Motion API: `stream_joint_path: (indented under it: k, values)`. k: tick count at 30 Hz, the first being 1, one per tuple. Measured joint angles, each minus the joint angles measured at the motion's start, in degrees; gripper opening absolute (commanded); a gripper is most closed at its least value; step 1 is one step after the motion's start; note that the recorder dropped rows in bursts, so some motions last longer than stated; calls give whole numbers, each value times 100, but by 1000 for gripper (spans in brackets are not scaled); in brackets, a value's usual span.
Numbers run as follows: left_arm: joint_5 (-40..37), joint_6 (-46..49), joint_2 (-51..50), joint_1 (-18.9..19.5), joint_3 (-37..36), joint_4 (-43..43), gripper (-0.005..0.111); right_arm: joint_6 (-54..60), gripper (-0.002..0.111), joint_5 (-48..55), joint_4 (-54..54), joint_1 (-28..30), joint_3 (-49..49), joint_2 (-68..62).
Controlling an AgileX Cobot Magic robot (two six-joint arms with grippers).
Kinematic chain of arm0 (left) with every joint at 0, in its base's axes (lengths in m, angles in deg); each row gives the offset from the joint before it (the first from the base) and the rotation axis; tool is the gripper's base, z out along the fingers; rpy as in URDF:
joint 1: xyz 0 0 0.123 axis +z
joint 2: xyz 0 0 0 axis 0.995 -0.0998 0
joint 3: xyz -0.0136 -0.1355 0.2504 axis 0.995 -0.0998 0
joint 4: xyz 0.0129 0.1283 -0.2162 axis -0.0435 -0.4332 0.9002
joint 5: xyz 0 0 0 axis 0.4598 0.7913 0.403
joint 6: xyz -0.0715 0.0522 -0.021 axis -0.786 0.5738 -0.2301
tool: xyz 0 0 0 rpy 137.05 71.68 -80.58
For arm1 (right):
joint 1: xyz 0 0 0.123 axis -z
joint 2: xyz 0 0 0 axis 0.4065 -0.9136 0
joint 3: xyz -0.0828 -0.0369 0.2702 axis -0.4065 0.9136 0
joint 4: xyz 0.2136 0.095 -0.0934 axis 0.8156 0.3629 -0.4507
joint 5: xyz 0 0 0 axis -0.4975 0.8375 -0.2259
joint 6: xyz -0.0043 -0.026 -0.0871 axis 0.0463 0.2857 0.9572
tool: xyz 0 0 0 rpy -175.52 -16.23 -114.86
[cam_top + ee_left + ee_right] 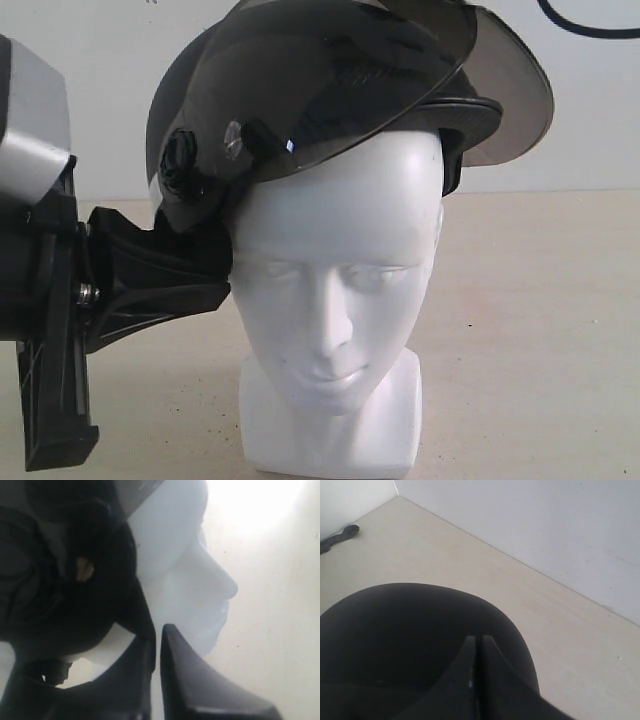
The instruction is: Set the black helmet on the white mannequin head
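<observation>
The black helmet sits tilted on top of the white mannequin head, its tinted visor flipped up above the forehead. My left gripper is at the head's side, just under the helmet's lower edge, with its tips against the helmet. In the left wrist view the left gripper is shut, with only a thin bright slit between its fingers and the helmet beside them. My right gripper is shut and hovers over the helmet's dome. It is hidden in the exterior view.
The mannequin stands on a beige table in front of a white wall. A black cable hangs at the upper right. The left arm's grey and black body fills the left edge. A dark object lies near the wall corner.
</observation>
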Motion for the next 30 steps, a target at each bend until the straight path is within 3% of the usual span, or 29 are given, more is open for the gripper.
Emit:
stream_joint_path:
  k: [6,15,21,30]
  values:
    - [-163,39,0,20,0,80,4,0,0,53,22,0,0,0]
    - [90,-36,-51,-670,2,-118,4,0,0,300,217,22,-4,136]
    - [380,-587,-51,-980,-116,-469,4,-44,0,811,434,-15,7,293]
    - [852,-906,145,-1043,-634,-197,4,-158,0,915,399,-158,7,338]
